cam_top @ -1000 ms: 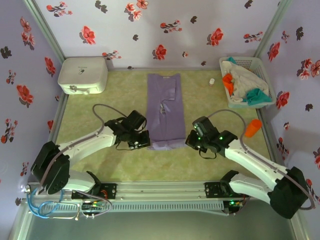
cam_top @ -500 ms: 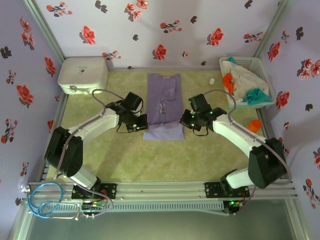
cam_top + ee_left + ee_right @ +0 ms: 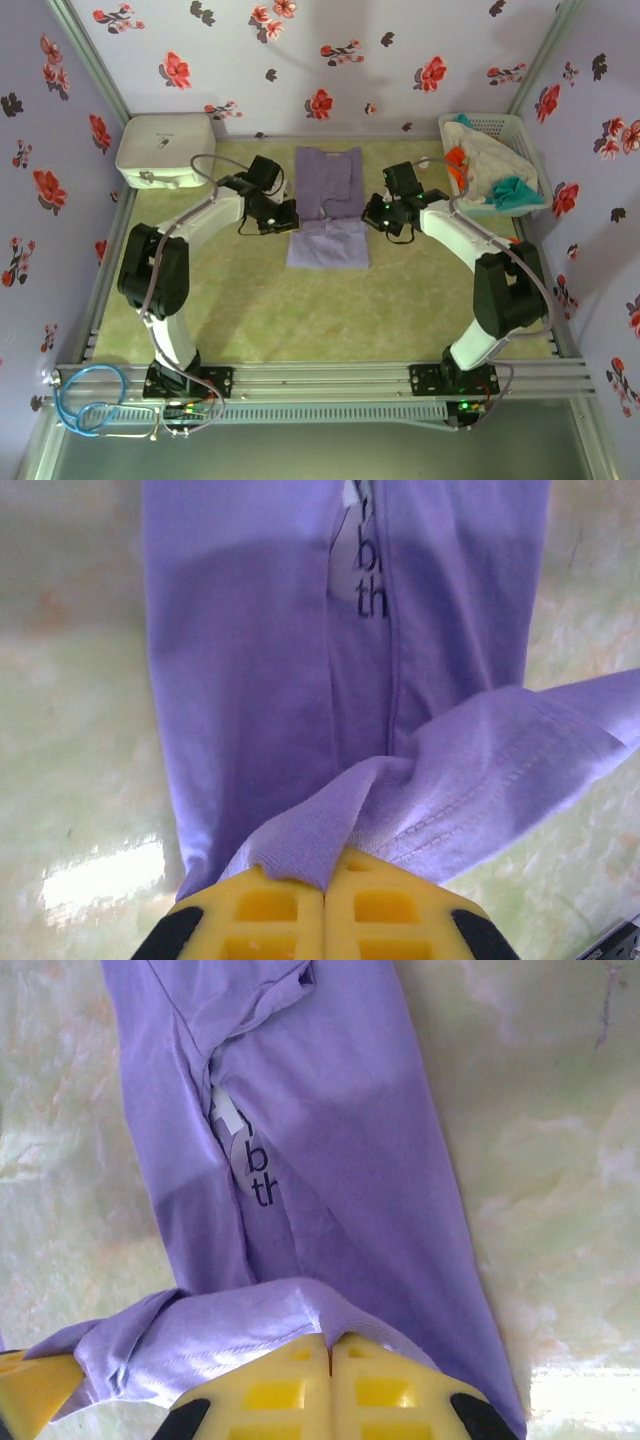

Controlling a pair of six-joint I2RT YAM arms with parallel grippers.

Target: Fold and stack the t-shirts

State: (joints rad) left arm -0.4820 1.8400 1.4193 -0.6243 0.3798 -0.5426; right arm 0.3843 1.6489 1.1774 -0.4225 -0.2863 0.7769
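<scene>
Since prev frame, left gripper (image 3: 325, 895) & right gripper (image 3: 330, 1365) moved toward table (image 3: 230, 300) far edge, each pinching soft lavender shirt (image 3: 328, 175), its near end doubled over, creased.

Apparently a lab test booth, floral-print walls (image 3: 230, 45), aluminium frame (image 3: 320, 378), green mottled table (image 3: 260, 320).

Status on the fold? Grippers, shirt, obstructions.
Both shut: left gripper, right gripper, each on a hem corner of the lavender t-shirt. Hem doubled over lower half, collar end flat on table. Fold path unobstructed; basket, white box off to the sides.
</scene>
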